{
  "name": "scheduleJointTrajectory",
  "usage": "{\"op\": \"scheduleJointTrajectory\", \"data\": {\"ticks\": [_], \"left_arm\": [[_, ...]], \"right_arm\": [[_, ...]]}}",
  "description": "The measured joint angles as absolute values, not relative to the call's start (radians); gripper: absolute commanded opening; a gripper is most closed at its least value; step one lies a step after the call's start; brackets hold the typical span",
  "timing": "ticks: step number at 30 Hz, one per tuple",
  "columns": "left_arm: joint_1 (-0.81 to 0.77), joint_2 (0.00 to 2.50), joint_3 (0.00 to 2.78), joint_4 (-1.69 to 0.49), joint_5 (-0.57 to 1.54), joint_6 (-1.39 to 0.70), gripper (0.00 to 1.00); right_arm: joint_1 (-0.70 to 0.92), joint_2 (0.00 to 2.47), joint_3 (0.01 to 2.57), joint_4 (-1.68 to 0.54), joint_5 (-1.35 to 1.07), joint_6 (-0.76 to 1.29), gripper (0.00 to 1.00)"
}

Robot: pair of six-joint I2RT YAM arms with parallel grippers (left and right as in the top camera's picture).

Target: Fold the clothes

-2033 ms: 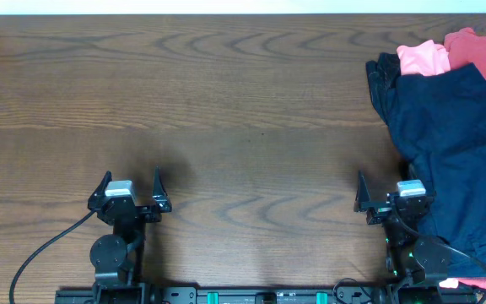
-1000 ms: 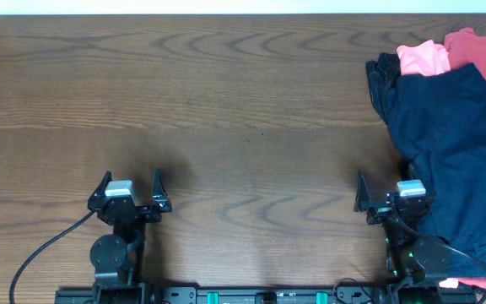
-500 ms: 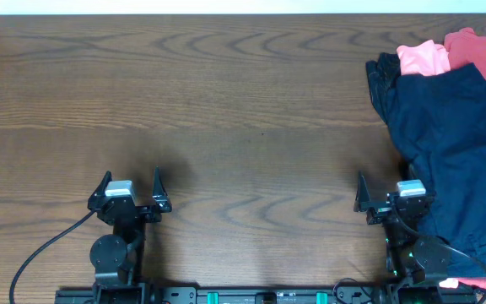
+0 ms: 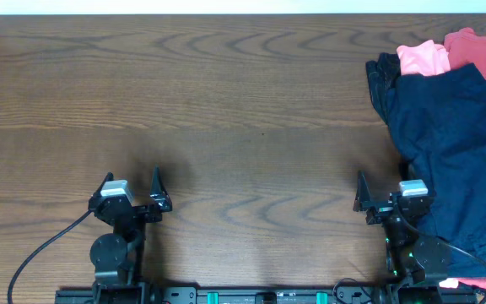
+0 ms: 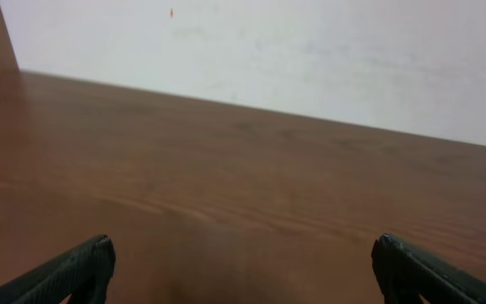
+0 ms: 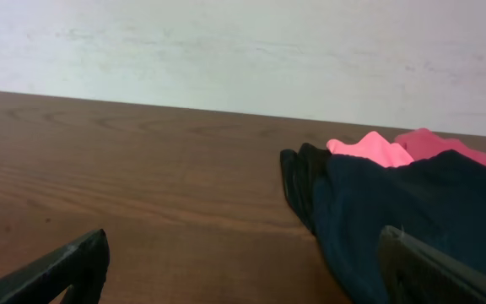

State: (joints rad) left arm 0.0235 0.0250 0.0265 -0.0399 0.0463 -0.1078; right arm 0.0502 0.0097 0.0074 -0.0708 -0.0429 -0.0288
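The left end effector and right end effector are idling spread, awaiting the limp dark navy garment at three o'clock.

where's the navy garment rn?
Overhead view: the navy garment lies at the right edge of the table, with the coral pink piece behind it and the right gripper at its near-left edge.

Clothes pile cut by right edge; black garment mostly hidden under navy garment.
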Motion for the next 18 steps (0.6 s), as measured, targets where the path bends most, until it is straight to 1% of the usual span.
{"op": "scheduleJointTrajectory", "data": {"ticks": [5, 8, 12, 15, 18], "left_arm": [[0.023, 0.101, 0.052, -0.075, 0.053, -0.128, 0.98], [0.023, 0.189, 0.101, -0.083, 0.056, -0.132, 0.98], [0.023, 0.324, 0.219, -0.126, 0.073, -0.135, 0.98], [0.023, 0.445, 0.347, -0.239, 0.077, -0.134, 0.98], [0.023, 0.573, 0.48, -0.374, 0.08, -0.134, 0.98]], "right_arm": [[0.05, 0.053, 0.032, -0.111, -0.015, -0.017, 0.99], [0.05, 0.13, 0.079, -0.117, 0.01, -0.011, 0.99], [0.05, 0.292, 0.201, -0.141, 0.036, -0.01, 0.99], [0.05, 0.438, 0.318, -0.197, 0.051, -0.01, 0.99], [0.05, 0.621, 0.464, -0.312, 0.077, -0.01, 0.99]]}}
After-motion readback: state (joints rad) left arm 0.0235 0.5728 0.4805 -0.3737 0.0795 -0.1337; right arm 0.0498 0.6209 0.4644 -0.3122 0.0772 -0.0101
